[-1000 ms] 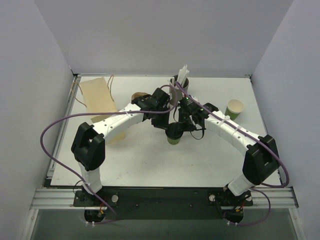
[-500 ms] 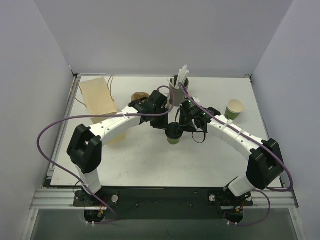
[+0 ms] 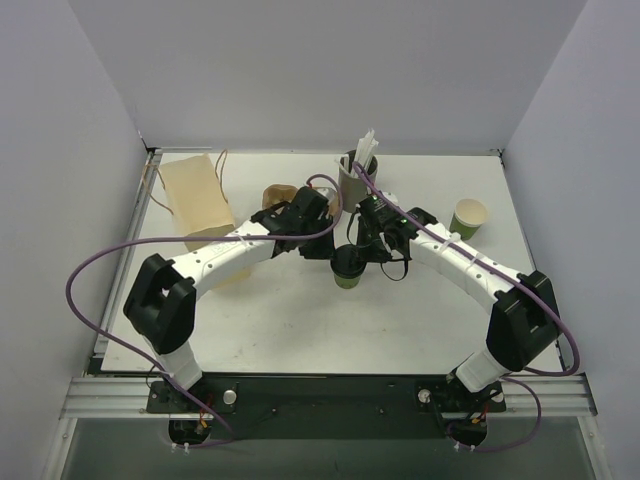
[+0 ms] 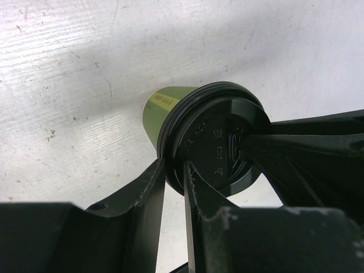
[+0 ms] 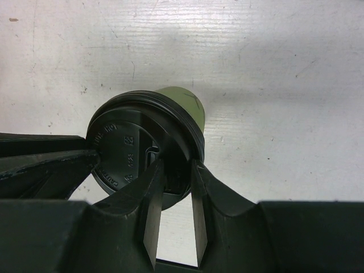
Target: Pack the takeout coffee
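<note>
Open worktop (image 3: 300, 325) stretches from the arm bases to the cup (image 3: 347, 279), which stands upright about mid-worktop, well in from every edge, with its black lid (image 3: 347, 263) on. The left tool (image 4: 174, 169) and right tool (image 5: 176, 168) meet it from opposite sides, each clenched on the lid's rim with one finger outside the rim and one on the lid's top. Beyond, a grey straw cup (image 3: 355, 182) stands just behind the tools, a paper bag (image 3: 197, 195) sits toward the far-left corner, and a second green cup (image 3: 468, 217) stands near the right edge, with free room between it and the right arm.
</note>
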`<state>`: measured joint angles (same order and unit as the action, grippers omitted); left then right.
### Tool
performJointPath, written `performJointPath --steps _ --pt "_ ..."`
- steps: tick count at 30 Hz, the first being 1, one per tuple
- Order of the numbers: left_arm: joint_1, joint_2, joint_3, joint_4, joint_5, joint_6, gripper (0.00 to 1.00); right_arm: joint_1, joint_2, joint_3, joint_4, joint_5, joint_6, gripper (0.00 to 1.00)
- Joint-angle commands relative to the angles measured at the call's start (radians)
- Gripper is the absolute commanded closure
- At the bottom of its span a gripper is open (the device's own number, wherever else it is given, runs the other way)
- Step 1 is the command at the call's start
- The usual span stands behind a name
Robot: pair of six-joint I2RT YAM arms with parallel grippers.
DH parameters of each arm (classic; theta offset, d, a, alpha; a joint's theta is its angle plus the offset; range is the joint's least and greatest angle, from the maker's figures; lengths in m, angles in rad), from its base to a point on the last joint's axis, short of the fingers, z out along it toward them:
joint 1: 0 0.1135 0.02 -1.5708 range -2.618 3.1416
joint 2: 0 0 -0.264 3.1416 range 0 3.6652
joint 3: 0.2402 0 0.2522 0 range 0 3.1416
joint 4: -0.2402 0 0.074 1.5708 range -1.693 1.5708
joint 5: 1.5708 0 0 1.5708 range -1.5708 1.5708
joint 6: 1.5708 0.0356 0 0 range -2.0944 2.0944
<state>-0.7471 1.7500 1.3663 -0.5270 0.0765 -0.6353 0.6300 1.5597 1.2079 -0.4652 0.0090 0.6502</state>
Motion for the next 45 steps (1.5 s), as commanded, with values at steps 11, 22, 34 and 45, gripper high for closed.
performJointPath --steps 11,22,34,45 --pt "-0.012 0.098 0.017 -0.14 -0.101 0.08 0.64 0.033 0.059 -0.01 -0.102 -0.037 0.058 0.78" --pt "-0.006 0.085 0.229 -0.218 -0.038 0.1 0.58 0.033 0.069 0.039 -0.141 0.022 0.095 0.78" --pt "0.023 -0.041 0.082 -0.033 0.055 -0.007 0.57 0.033 0.083 0.056 -0.155 0.037 0.106 0.78" --pt "0.046 -0.067 0.073 -0.045 0.091 -0.035 0.57 0.033 0.082 0.067 -0.162 0.051 0.115 0.78"
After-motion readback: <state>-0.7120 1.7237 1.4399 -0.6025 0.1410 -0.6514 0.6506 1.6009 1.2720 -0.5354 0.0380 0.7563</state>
